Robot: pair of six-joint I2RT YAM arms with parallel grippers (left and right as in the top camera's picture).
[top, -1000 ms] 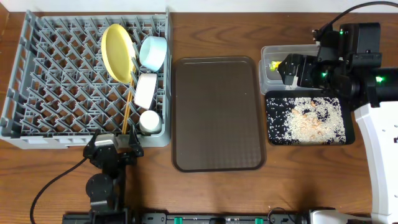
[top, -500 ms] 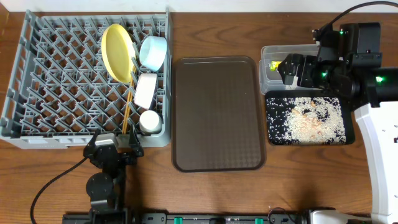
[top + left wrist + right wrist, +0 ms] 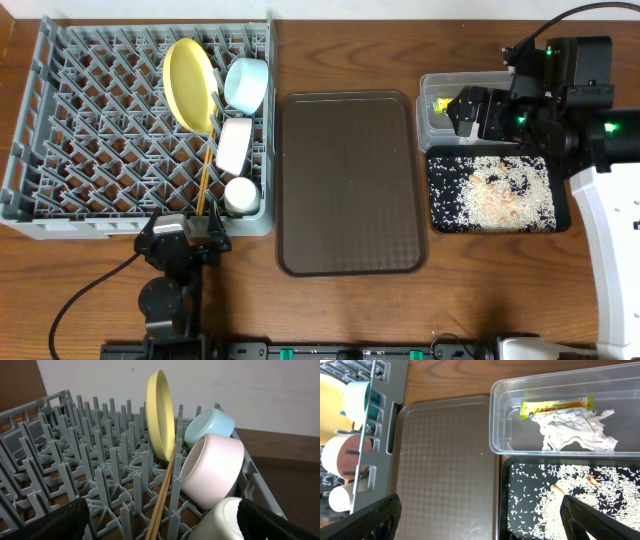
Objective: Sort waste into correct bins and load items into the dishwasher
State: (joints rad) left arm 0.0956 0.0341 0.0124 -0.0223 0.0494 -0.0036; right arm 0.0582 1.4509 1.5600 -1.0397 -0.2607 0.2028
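The grey dish rack (image 3: 90, 120) holds the yellow plate (image 3: 188, 82) on edge, the light blue bowl (image 3: 246, 84), the white bowl (image 3: 233, 143), the pale cup (image 3: 240, 195) and the wooden chopsticks (image 3: 205, 180). My left gripper (image 3: 183, 232) is open and empty at the rack's front edge; its view shows the plate (image 3: 161, 412), blue bowl (image 3: 210, 425), white bowl (image 3: 212, 470), cup (image 3: 225, 520) and chopsticks (image 3: 162, 497). My right gripper (image 3: 468, 112) is open and empty above the clear tub (image 3: 500, 420), which holds the snack wrapper (image 3: 555, 407) and crumpled paper (image 3: 577, 430). Rice (image 3: 570, 505) lies on the black tray (image 3: 520, 490).
The brown serving tray (image 3: 350, 182) lies bare between the rack and the two bins; it also shows in the right wrist view (image 3: 445, 460). The right arm's white link shows at the right edge. A cable (image 3: 80, 300) runs along the front left.
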